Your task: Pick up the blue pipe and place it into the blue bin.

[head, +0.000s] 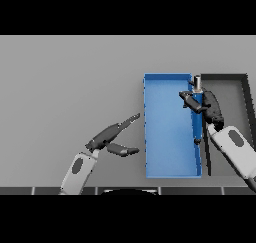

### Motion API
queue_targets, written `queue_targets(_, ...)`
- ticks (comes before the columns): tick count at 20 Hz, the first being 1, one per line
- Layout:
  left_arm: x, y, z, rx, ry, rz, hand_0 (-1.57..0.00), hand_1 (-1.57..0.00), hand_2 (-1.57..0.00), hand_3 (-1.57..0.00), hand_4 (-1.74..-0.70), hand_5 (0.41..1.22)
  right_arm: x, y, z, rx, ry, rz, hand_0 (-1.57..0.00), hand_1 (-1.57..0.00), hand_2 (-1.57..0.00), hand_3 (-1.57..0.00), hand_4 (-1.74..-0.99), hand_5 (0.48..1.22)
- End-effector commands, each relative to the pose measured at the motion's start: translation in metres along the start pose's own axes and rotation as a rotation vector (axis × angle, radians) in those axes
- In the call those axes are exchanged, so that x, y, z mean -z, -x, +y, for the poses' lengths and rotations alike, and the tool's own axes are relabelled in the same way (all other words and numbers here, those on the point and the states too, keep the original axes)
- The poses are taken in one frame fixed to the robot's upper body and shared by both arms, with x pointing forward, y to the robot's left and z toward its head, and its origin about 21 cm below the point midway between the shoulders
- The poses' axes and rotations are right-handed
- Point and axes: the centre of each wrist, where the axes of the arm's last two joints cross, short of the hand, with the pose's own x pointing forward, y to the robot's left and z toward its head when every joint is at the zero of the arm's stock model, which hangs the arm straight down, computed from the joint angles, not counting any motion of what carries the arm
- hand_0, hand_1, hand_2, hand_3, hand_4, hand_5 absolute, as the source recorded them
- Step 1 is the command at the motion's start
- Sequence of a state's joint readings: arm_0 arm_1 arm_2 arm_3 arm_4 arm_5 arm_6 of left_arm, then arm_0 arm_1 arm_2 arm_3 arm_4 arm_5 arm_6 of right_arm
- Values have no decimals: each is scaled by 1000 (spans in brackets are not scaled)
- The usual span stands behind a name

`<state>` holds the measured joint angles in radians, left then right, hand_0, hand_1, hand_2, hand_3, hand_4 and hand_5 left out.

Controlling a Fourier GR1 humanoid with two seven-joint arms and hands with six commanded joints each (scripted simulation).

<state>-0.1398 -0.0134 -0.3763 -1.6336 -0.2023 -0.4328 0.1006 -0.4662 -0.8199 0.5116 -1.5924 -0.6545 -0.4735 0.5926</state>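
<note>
Over the right wall of the blue bin [170, 132] — right hand [207, 107], fingers curled round the blue pipe [198, 104], held level above the rim, presumably for dropping inside; left hand [112, 137] — fingers straight, idle beside the bin.

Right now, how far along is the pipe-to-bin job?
Pickup looks done: the right hand is curled round the blue pipe, held over the blue bin's right wall. Left: release it inside. The left hand is open beside the bin.
</note>
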Motion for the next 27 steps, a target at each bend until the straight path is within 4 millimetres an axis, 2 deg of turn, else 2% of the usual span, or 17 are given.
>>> queue_targets(1, 0, 3, 1, 3, -3, 12, 1, 1, 1, 1, -878, 422, 0, 3, 0, -12, 2, 21, -937, -855, -856, -504, -1503, 1221)
queue_targets(3, -1, 2, 3, -2, -5, -1, 1, 1, 1, 1, -878, 427, 2, 3, 2, -82, -25, 54, -599, -547, -548, -322, -1337, 1221)
queue_targets(4, 1, 1, 2, -1, -3, 11, 1, 1, 1, 1, -878, 428, 2, 2, 3, -132, -50, 64, -479, -437, -438, -258, -1275, 1186)
queue_targets(6, 5, -4, 2, -3, -3, 0, 1, 1, 1, 1, -881, 429, -1, 1, 5, -236, -97, 75, -306, -279, -280, -164, -1175, 1084)
queue_targets(9, 0, 0, 0, -10, 1, 1, 1, 1, 1, 1, -886, 428, 3, 11, 2, -309, -118, 159, -156, -143, -143, -84, -1083, 934)
queue_targets(15, 0, -1, 0, -6, -4, 3, 1, 1, 1, 1, -886, 428, 6, 17, 3, -390, -130, 221, -40, -37, -37, -21, -1046, 759)
queue_targets(18, 1, -3, 0, -4, -7, 8, 1, 1, 1, 1, -888, 429, 8, 17, 4, -413, -128, 228, -20, -18, -18, -10, -1033, 696)
queue_targets(22, 1, 0, 4, 6, -7, 13, 1, 1, 1, 1, -886, 431, 7, 17, 5, -426, -144, 233, -8, -7, -7, -4, -1022, 665)
queue_targets(27, 3, -3, -3, 2, -6, 1, 1, 1, 1, 1, -885, 431, 9, 15, 6, -440, -151, 234, -6, -5, -5, -3, -1022, 643)
